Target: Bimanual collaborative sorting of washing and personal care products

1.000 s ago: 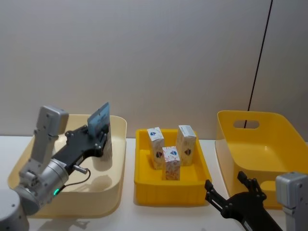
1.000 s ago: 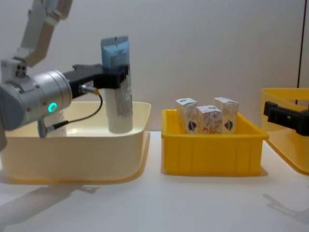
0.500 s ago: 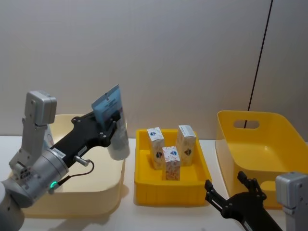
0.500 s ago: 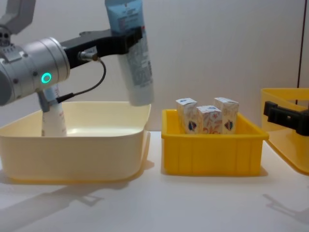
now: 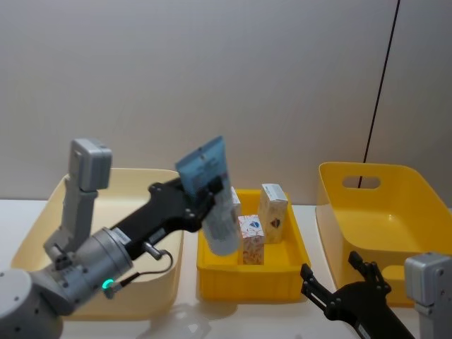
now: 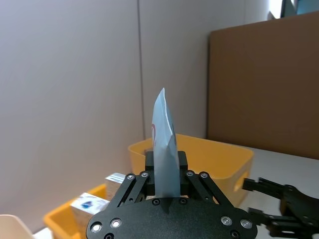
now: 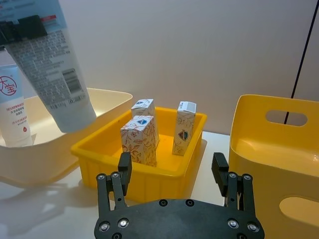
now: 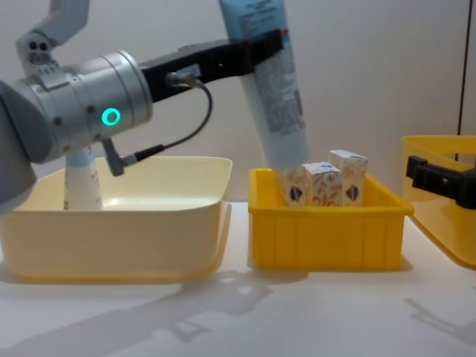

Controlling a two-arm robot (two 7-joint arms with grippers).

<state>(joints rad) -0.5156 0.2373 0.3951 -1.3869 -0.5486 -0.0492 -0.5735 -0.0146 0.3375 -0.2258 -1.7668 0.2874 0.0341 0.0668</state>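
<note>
At my far left the cream bin (image 5: 44, 233) sits on the tabletop (image 8: 238, 312), and a second tube (image 8: 80, 182) stands upright in its far left corner, cap end down. My left arm reaches across above that bin toward the middle. My left end effector (image 5: 200, 196) is clenched on a light-blue tube (image 5: 220, 220), gripping it just below the flat crimped top. The tube hangs clear in the air, tilted, its crimped end up and leaning toward my left, its cap end down over the left part of the small yellow bin (image 5: 251, 274). That bin stands just beside the cream one and holds three upright cartons (image 5: 272, 203). From my chest, the tube's lower end overlaps the leftmost carton; I cannot tell whether they touch. Further right stands the large yellow bin (image 5: 385, 233), close to the small one but apart from it. My right end effector (image 7: 172, 169) hovers low over the tabletop at the front of that large bin, released, its fingers (image 7: 124, 170) spread wide and pointing toward the small bin.
</note>
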